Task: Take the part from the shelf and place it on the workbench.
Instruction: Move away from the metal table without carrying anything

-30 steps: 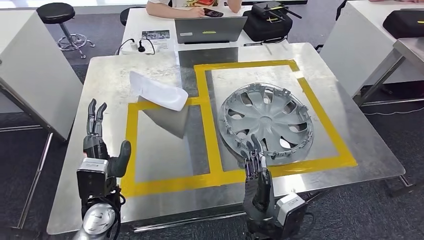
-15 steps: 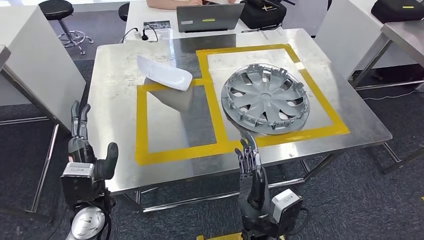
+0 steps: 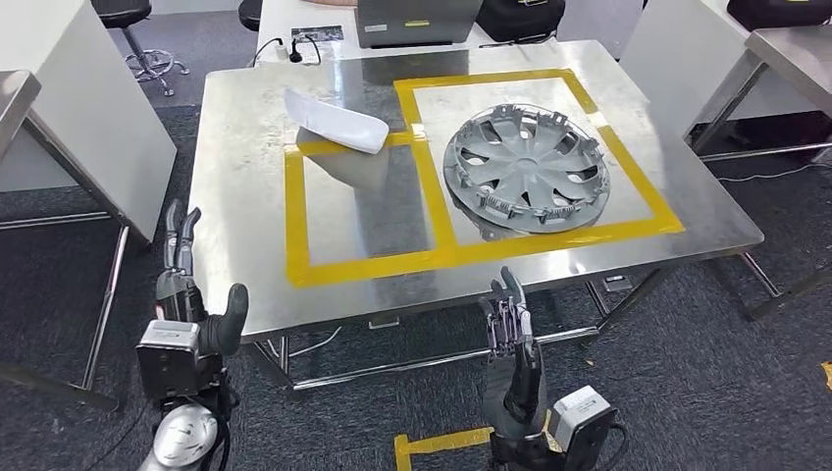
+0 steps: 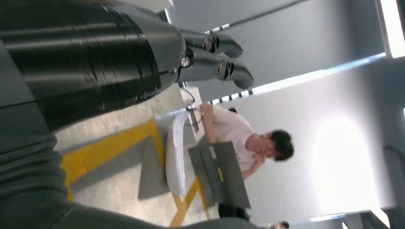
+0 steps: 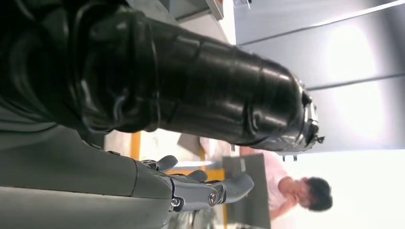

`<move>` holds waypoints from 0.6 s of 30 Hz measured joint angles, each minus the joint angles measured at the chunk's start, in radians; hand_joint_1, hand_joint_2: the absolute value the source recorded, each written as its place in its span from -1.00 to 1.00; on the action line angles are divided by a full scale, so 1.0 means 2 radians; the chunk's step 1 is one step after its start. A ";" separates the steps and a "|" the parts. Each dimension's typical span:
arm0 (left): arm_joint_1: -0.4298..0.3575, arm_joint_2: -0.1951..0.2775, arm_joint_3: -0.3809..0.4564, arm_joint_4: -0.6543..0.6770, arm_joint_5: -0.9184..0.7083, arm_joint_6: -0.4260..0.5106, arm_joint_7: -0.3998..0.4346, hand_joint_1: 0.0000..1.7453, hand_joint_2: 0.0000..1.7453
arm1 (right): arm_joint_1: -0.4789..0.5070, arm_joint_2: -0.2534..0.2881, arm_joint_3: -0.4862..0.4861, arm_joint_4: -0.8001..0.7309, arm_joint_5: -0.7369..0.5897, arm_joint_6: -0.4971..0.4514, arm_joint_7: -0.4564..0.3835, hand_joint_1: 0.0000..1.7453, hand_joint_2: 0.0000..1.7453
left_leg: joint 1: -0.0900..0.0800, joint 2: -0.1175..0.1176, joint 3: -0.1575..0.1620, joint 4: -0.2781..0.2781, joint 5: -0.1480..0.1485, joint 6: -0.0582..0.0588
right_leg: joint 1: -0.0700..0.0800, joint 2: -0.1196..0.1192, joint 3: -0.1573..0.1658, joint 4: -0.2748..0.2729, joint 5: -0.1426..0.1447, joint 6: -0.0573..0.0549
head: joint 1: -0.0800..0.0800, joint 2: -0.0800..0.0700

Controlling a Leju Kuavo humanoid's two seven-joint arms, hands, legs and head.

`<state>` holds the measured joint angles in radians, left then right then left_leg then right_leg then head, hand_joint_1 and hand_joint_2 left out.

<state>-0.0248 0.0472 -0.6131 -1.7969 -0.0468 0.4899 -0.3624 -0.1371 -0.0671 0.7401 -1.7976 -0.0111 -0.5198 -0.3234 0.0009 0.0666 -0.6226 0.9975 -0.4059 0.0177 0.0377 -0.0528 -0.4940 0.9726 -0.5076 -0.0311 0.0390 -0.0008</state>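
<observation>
1. Left hand (image 3: 186, 294) and right hand (image 3: 510, 339) hang short of the bench (image 3: 231, 226) edge, off its near side; fingers straight, slightly apart, holding nothing.
2. The hubcap (image 3: 526, 169), likely the part, lies flat on the bench inside the yellow tape (image 3: 368, 263) frame, far-right bay; the job looks done.
3. Judged: thin plastic, light, fairly stiff, rim clips breakable, face slick; take it by the rim, not the spokes.
4. A white cover (image 3: 336, 122) sits across the tape's far-left corner, well apart from the hubcap; nothing blocks the hubcap.
5. Beyond the bench: a laptop (image 3: 419, 20); a person (image 4: 248, 143) behind it.
</observation>
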 joint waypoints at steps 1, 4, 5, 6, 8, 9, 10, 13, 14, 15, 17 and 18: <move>0.000 0.000 0.000 0.000 0.001 -0.001 -0.001 -1.00 -1.00 | 0.000 0.000 0.000 0.000 -0.001 0.001 0.000 -1.00 -1.00 | 0.001 0.000 -0.002 0.001 -0.002 -0.002 | -0.001 0.005 0.001 -0.006 0.005 0.000 | 0.002 0.000; 0.000 0.001 0.000 -0.001 0.005 -0.007 -0.006 -1.00 -1.00 | 0.000 0.000 0.000 0.000 -0.004 0.005 0.000 -1.00 -1.00 | 0.003 -0.022 -0.024 0.057 -0.042 -0.010 | -0.008 0.018 0.003 -0.014 0.019 -0.001 | -0.003 0.000; 0.001 0.001 0.000 -0.001 0.009 -0.009 -0.009 -1.00 -1.00 | 0.001 0.000 0.000 0.000 -0.006 0.007 0.000 -1.00 -1.00 | 0.004 -0.027 -0.037 0.091 -0.059 -0.012 | -0.009 0.022 -0.001 -0.013 0.022 -0.002 | -0.007 0.000; 0.003 0.001 0.000 -0.001 0.015 -0.011 -0.013 -1.00 -1.00 | 0.001 0.000 0.000 0.000 -0.007 0.007 0.000 -1.00 -1.00 | 0.005 -0.029 -0.047 0.119 -0.070 -0.014 | -0.009 0.028 -0.005 -0.011 0.024 -0.001 | -0.009 0.000; 0.006 0.002 0.000 -0.001 0.034 -0.015 -0.025 -1.00 -1.00 | 0.003 0.000 0.000 0.000 -0.009 0.008 -0.001 -1.00 -1.00 | 0.008 -0.030 -0.044 0.127 -0.063 -0.017 | -0.011 0.039 -0.013 -0.006 0.027 0.001 | -0.013 0.000; 0.006 0.002 0.000 -0.002 0.048 -0.017 -0.033 -1.00 -1.00 | 0.003 0.000 0.000 0.000 -0.009 0.008 -0.001 -1.00 -1.00 | 0.009 -0.032 -0.029 0.104 -0.048 -0.019 | -0.013 0.044 -0.016 -0.002 0.027 0.003 | -0.015 0.000; 0.007 0.002 0.000 -0.002 0.061 -0.019 -0.041 -1.00 -1.00 | 0.003 0.000 0.000 0.000 -0.010 0.007 -0.001 -1.00 -1.00 | 0.011 -0.038 -0.010 0.071 -0.036 -0.020 | -0.014 0.049 -0.019 0.002 0.026 0.005 | -0.016 0.000; 0.008 0.003 0.001 -0.003 0.088 -0.024 -0.055 -1.00 -1.00 | 0.003 0.000 0.000 0.000 -0.010 0.007 -0.003 -1.00 -1.00 | 0.015 -0.063 0.028 0.015 -0.030 -0.021 | -0.016 0.063 -0.032 0.014 0.025 0.014 | -0.020 0.000; 0.009 0.003 0.001 -0.003 0.093 -0.027 -0.056 -1.00 -1.00 | 0.003 0.000 0.000 0.000 -0.011 0.006 -0.003 -1.00 -1.00 | 0.014 -0.064 0.030 0.014 -0.032 -0.019 | -0.016 0.067 -0.036 0.017 0.026 0.017 | -0.020 0.000; 0.010 0.003 0.001 -0.003 0.097 -0.032 -0.057 -1.00 -1.00 | 0.003 0.000 0.000 0.000 -0.011 0.006 -0.003 -1.00 -1.00 | 0.014 -0.060 0.028 0.012 -0.033 -0.018 | -0.016 0.071 -0.040 0.019 0.028 0.020 | -0.019 0.000; 0.010 0.004 0.001 -0.003 0.103 -0.043 -0.062 -1.00 -1.00 | 0.003 -0.001 0.000 0.000 -0.012 0.007 -0.004 -1.00 -1.00 | 0.015 -0.051 0.027 0.010 -0.033 -0.013 | -0.017 0.065 -0.051 0.030 0.022 0.026 | -0.017 0.000; 0.011 0.004 0.001 -0.003 0.107 -0.049 -0.065 -1.00 -1.00 | 0.002 -0.001 0.000 0.000 -0.012 0.007 -0.004 -1.00 -1.00 | 0.016 -0.045 0.027 0.009 -0.033 -0.010 | -0.017 0.056 -0.060 0.048 0.013 0.029 | -0.014 0.000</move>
<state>-0.0035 0.0552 -0.6110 -1.8028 0.1679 0.3912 -0.4930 -0.1324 -0.0690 0.7397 -1.7982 -0.0354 -0.5048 -0.3312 0.0327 -0.0244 -0.5692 1.0155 -0.4714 -0.0019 0.0032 0.0586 -0.6147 1.0687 -0.4823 0.0259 0.0114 -0.0008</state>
